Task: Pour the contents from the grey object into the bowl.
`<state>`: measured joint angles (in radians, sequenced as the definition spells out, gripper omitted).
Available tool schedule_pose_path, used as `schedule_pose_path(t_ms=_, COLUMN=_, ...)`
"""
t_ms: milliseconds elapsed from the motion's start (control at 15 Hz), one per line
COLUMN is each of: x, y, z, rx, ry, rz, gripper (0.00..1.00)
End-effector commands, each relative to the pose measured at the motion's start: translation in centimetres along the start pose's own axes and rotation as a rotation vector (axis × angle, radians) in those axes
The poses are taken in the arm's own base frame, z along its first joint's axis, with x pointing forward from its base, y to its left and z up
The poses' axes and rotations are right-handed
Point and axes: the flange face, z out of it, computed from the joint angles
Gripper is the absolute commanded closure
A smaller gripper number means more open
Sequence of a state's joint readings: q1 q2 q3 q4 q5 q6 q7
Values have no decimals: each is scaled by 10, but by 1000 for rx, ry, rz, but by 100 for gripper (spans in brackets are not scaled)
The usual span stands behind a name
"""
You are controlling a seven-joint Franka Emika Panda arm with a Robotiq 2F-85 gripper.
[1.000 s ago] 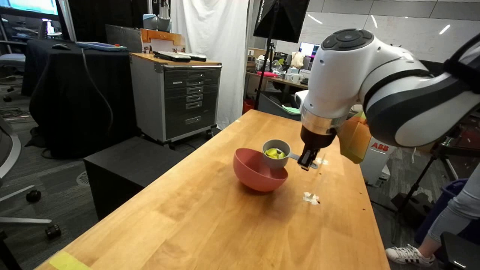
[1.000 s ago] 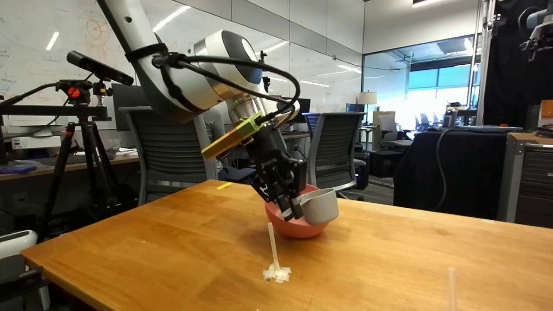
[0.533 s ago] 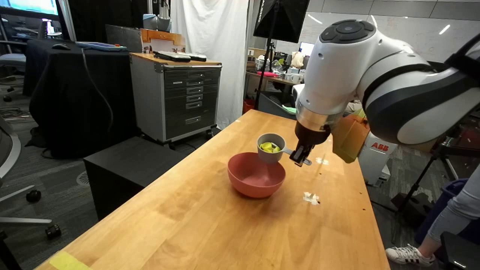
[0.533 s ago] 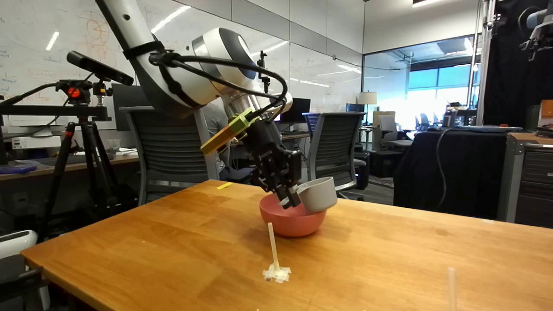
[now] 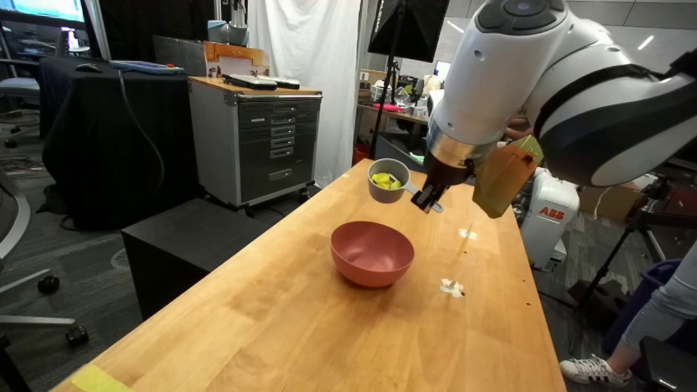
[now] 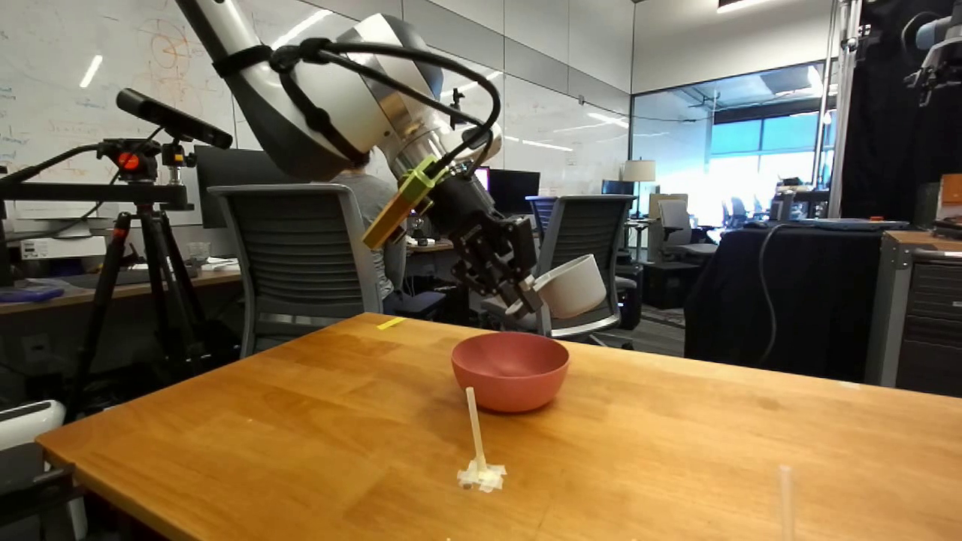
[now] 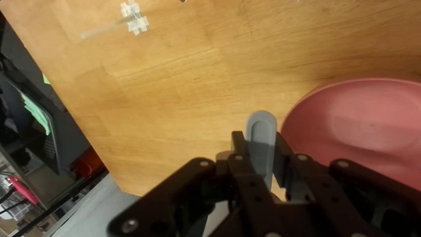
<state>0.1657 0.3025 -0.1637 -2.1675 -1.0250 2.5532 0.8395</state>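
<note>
The black two-fingered gripper [image 7: 260, 141] leaves only a narrow gap, its fingers [image 7: 238, 140] clamped on either side of the flat handle [image 7: 261, 123] of a small grey cylindrical cup [image 5: 384, 196]. The handle is a slim, matt strip with a rounded end and a long, shallow recess in its face; that end pokes out past the fingers. The cup has short, smooth walls and holds a little heap of bright yellow-green bits [image 5: 385, 181], curved in outline; I cannot tell what they are made of. The cup hangs in the air just beside the fingers, at the other end of its handle. In an exterior view its rim [image 6: 567, 270] slants, lower on the handle side.

Behind the gripper is a white-and-black robot arm [image 5: 490, 81], smooth and rounded, with a faceted orange and yellow-green piece [image 5: 503, 174] at its wrist.

Lower down, apart from cup and gripper in both exterior views, a round pink-red bowl [image 6: 511, 391] with a smooth curved wall rests upright on a wooden table [image 6: 301, 421] with visible grain. I cannot tell whether any of the cup is straight above the bowl. Near the bowl a thin, pale, straw-like stick [image 6: 474, 421] stands slightly tilted in a patch of whitish tape [image 6: 488, 479]. Beyond the table's edge are a grey drawer cabinet [image 5: 256, 147] and a white, softly folded curtain [image 5: 299, 49].
</note>
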Motion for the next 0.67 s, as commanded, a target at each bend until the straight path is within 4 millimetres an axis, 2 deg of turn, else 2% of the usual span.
schedule_pose_path(t_ms=0, x=-4, y=4, z=0, rx=-90, ry=25, rz=21, gripper=94)
schedule_pose_path(t_ms=333, x=-21, y=-1, z=17, rx=-178, ry=10, rz=3, gripper=94)
schedule_pose_path(t_ms=600, x=-34, y=-13, z=34, rx=-238, ry=-6, rz=-19, gripper=94)
